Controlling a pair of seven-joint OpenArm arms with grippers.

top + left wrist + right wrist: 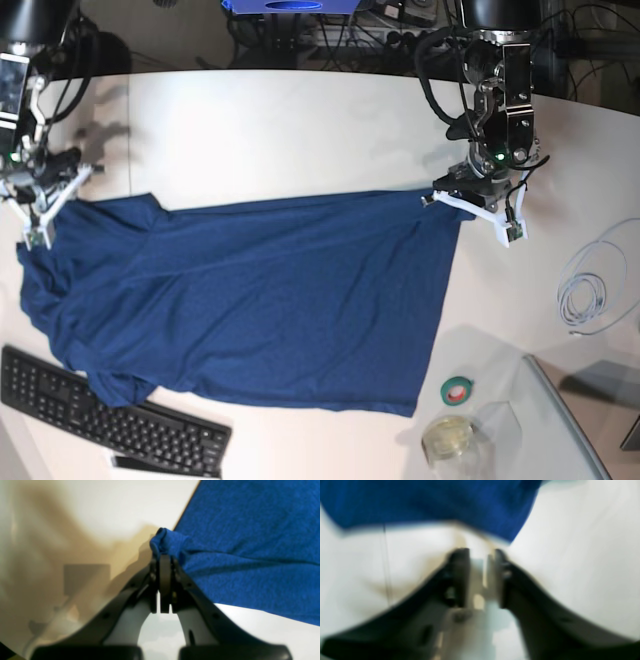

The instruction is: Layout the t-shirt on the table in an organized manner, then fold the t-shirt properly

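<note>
Across the middle of the white table (300, 120) lies the t-shirt (270, 300), spread almost flat, dark navy, with its long axis running side to side in the base view. One end of the shirt reaches the left gripper (165, 555), which is clamped tight on a small bunched corner of the fabric; in the left wrist view a knot of blue cloth bulges just past the closed tips and the rest of the shirt fans away from them, pulled into shallow creases. In the base view that left gripper (478, 200) sits at the shirt's upper corner on the side away from the keyboard.

At the opposite end of the shirt, the right gripper (482, 557) hovers over bare table just beside the cloth edge. Its wrist view is badly blurred, yet a gap shows between the two dark tips and no fabric lies in it. In the base view the right gripper (40, 205) stands at the sleeve end, close to the shirt.

Beyond the shirt's lower hem, a black keyboard (110, 420) touches or slightly underlies the fabric. Near the shirt's lower corner on the left gripper's side sit a green tape roll (457, 390) and a clear cup (450, 438) with yellowish contents I cannot identify. A coiled white cable (590, 285) lies well apart from the shirt.
</note>
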